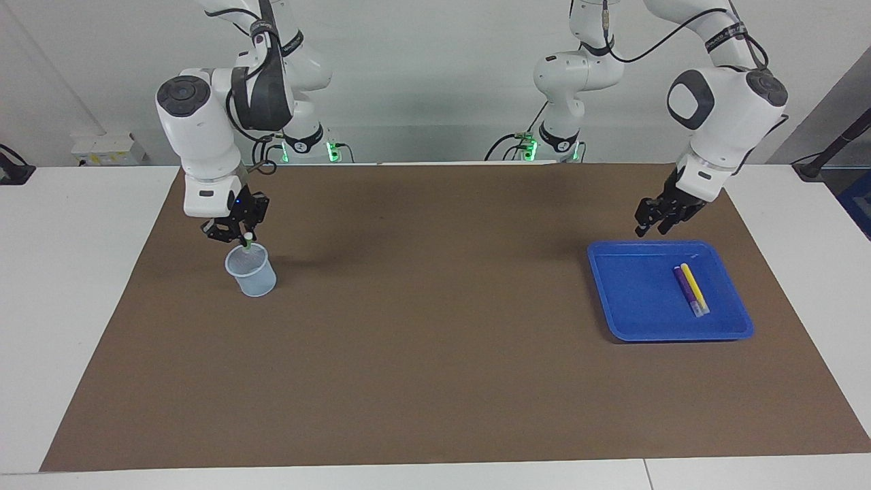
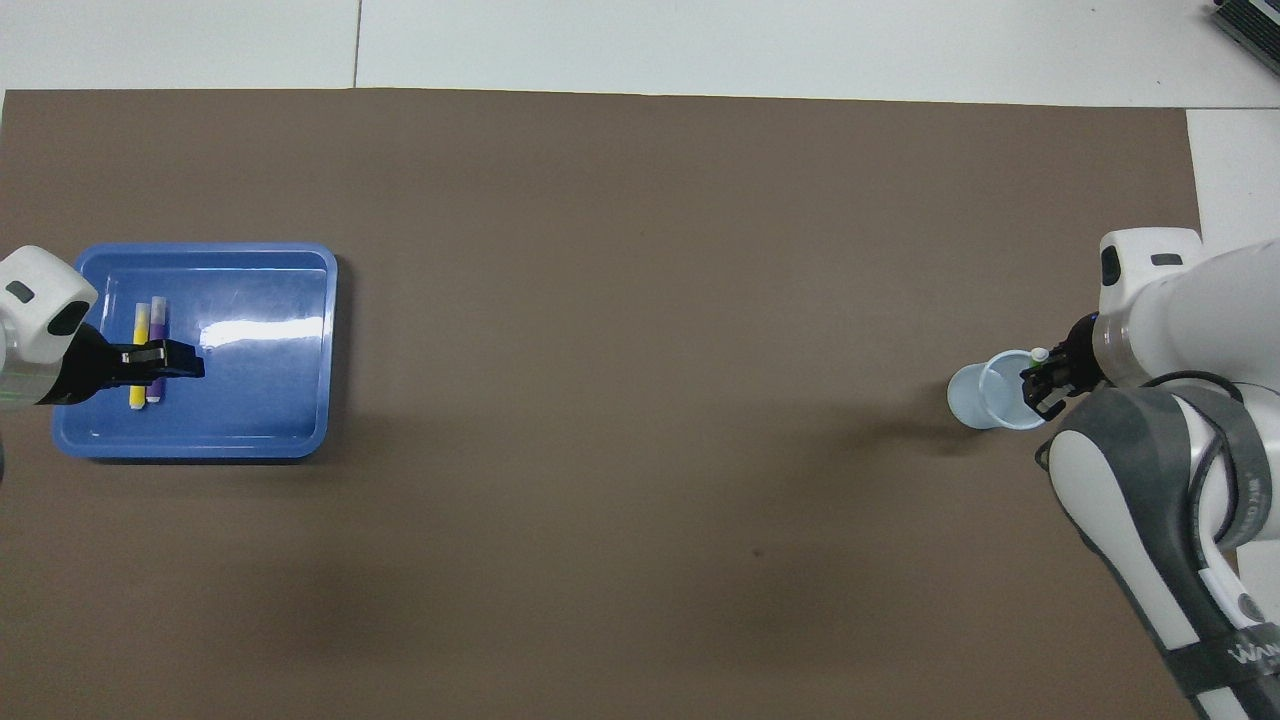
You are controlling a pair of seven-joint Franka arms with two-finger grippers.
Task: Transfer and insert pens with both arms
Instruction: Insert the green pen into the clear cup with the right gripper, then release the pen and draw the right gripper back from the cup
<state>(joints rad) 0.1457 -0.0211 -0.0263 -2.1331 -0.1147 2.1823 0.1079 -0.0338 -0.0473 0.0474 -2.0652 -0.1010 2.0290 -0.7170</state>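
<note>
Right arm [image 2: 1150,560] sleeve lettering partly legible: "WA"; rest cut off

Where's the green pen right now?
The right gripper holds the green pen over the light blue cup, toward the right arm's end of the table.

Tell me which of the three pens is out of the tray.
The green pen, held in the right gripper over the light blue cup. The purple pen and yellow pen lie in the blue tray.
</note>
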